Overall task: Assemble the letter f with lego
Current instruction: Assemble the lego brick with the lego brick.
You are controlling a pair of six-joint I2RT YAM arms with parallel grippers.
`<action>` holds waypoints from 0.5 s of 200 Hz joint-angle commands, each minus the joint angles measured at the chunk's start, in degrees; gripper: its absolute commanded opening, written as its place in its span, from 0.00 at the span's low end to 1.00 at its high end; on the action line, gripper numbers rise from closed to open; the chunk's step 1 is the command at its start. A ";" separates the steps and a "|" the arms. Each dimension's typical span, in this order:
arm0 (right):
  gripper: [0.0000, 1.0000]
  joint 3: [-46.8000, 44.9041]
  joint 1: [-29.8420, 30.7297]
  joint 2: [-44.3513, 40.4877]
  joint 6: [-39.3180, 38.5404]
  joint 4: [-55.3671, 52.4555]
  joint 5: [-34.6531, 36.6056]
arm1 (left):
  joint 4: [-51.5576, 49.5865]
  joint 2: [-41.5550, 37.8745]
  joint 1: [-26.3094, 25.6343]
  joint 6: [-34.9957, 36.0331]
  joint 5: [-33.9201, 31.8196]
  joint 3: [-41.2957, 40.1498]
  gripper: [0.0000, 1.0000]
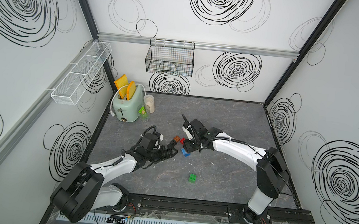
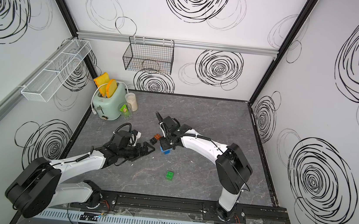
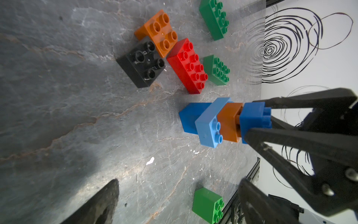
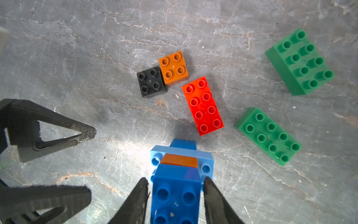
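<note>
A lego stack stands mid-table: blue base (image 3: 190,118), light blue oblong (image 3: 209,126), orange (image 3: 229,124) and a top blue brick (image 4: 176,194), with a slit showing under the top one. My right gripper (image 4: 176,182) comes from above, shut on the top blue brick (image 1: 185,152). Loose lego lie beside it: black (image 4: 152,81), orange (image 4: 173,67), red (image 4: 202,105) and two green oblongs (image 4: 268,135) (image 4: 299,61). A small green brick (image 1: 192,177) lies nearer the front. My left gripper (image 1: 171,150) hovers left of the stack, open and empty.
A green toaster (image 1: 126,107) with toast, a jar (image 1: 149,103) and a glass (image 1: 144,113) stand at the back left. A black wire basket (image 1: 169,59) hangs on the back wall and a white mesh shelf (image 1: 80,72) on the left wall. A black rail (image 1: 186,206) borders the front.
</note>
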 commanded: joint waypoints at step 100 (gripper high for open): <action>0.35 -0.27 1.23 -0.16 -0.72 -1.10 1.56 | 0.71 0.41 0.38 0.47 -0.86 -0.25 0.98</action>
